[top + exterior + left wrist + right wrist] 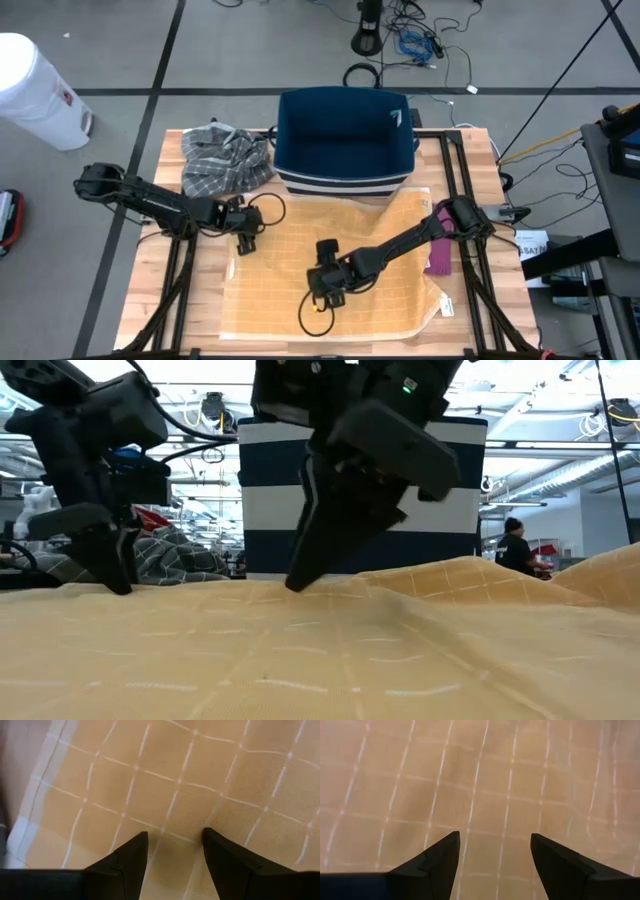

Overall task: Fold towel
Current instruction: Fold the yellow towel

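Crumpled grey plaid cloth [224, 157] far left on the wooden table [170, 300]. Left gripper [243, 240] down at the left edge of the flat tan grid-patterned towel [290, 260], fingers apart, possibly touching fabric. Right gripper [322, 293] partly open over towel centre. Navy striped fabric bin [345, 140] far centre.

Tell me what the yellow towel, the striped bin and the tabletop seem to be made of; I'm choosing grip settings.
Yellow towel: soft woven cloth, matte, probably cotton; it creases and shows a pale woven grid.
Striped bin: navy and white fabric, likely canvas; its walls look soft and matte.
Tabletop: light wood planks, butcher-block style, smooth finish; grain and seams show.
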